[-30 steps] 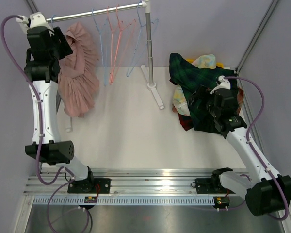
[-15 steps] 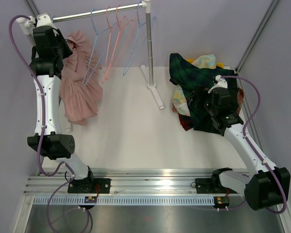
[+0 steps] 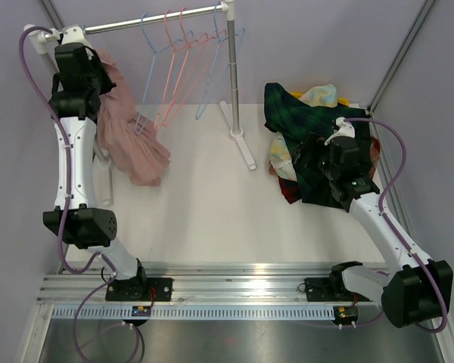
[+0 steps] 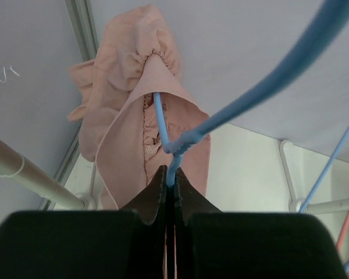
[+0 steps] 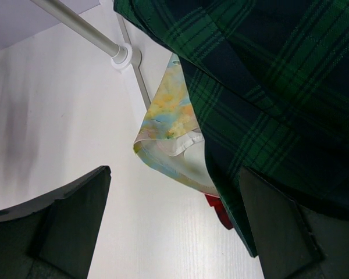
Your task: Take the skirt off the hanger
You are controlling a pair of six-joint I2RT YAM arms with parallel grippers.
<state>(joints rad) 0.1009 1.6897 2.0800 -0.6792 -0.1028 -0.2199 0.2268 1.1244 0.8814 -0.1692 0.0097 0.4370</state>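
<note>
A pink skirt (image 3: 133, 144) hangs on a blue hanger (image 3: 145, 118) at the left end of the rail (image 3: 159, 18). My left gripper (image 3: 108, 76) is up beside the skirt's top. In the left wrist view, my left gripper (image 4: 170, 174) is shut on the thin blue hanger (image 4: 160, 122), whose wire runs up into the gathered waistband of the skirt (image 4: 134, 104). My right gripper (image 3: 309, 160) stands open over the clothes pile at the right. In the right wrist view, my right gripper (image 5: 174, 195) has nothing between its fingers.
Several empty blue and pink hangers (image 3: 183, 68) dangle from the rail beside the rack's upright pole (image 3: 231, 72) and foot (image 3: 244, 150). A pile holds a green plaid garment (image 5: 267, 87), a floral cloth (image 5: 168, 131) and a red piece (image 5: 221, 212). Walls stand close on both sides.
My left gripper has closed on the blue hanger. The skirt's hem has swung right and the empty hangers have swayed. The right arm has barely moved.
</note>
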